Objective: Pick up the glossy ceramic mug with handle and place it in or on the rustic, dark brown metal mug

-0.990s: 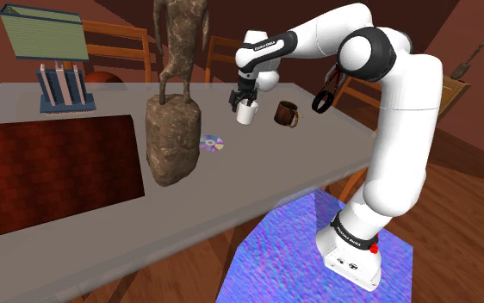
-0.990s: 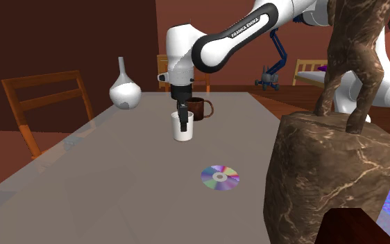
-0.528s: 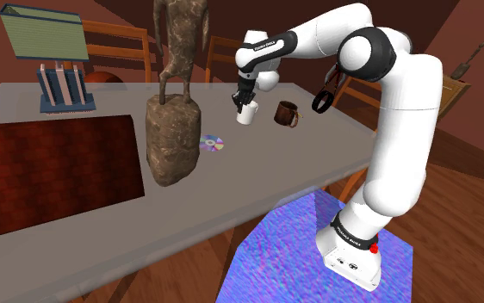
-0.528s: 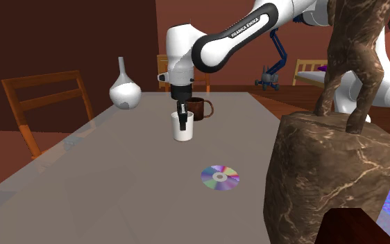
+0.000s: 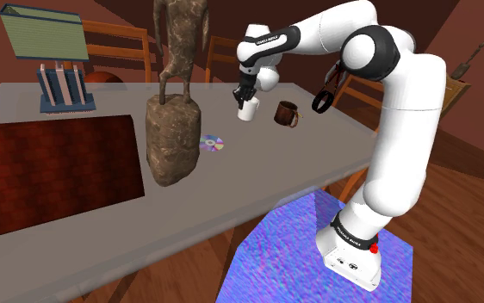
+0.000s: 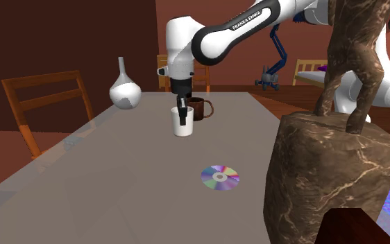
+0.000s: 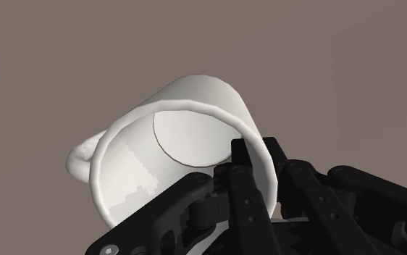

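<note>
In the shoulder view the gripper (image 5: 245, 97) grips the rim of the white mug (image 5: 248, 110), which is upright just beside the dark brown mug (image 5: 285, 114), toward the shoulder view's left of it. In the second exterior view the white mug (image 6: 182, 123) is near the dark brown mug (image 6: 199, 108), in front of it. In the wrist view the fingers (image 7: 240, 156) are clamped on the white mug's (image 7: 173, 145) wall, one inside and one outside

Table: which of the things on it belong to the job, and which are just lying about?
Job: white mug, clasped by the gripper; dark brown mug.
Lying about: disc, brown statue, white flask, lamp, red-brown panel.
</note>
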Robot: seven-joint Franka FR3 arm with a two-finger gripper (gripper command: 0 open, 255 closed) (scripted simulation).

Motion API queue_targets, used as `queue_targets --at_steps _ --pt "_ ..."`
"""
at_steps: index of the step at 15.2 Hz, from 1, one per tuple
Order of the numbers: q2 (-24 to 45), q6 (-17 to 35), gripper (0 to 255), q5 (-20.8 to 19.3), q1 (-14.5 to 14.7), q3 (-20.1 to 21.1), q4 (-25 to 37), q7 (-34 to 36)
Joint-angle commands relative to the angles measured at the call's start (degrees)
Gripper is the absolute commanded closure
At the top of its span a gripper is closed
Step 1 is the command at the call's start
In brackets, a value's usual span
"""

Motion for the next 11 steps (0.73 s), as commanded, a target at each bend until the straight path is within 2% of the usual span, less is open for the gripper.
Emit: queue_targets --at_steps 1,11 --pt "-0.58 -1.32 255 -0.10 0.07 -0.03 0.75 0.08" --pt "-2.74 -8.11 255 -0.44 0.13 -0.21 5.40 0.09"
